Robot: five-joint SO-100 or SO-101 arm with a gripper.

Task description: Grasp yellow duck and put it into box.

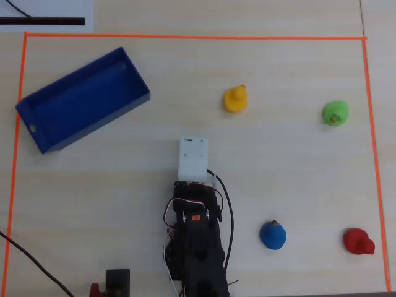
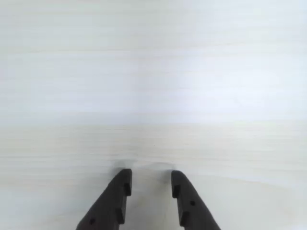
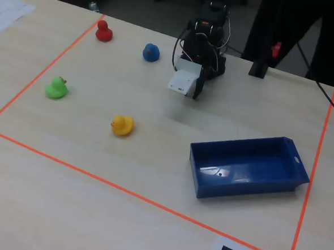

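End effector [image 2: 151, 184] low (empty), parted.

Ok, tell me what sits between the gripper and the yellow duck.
Nothing: in the overhead view only bare table separates the gripper from the yellow duck. The wrist view shows bare wood ahead too.

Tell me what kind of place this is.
Probably a lab or office bench set up for robot trials: orange tape frames a wooden table, with toy ducks and a small arm inside.
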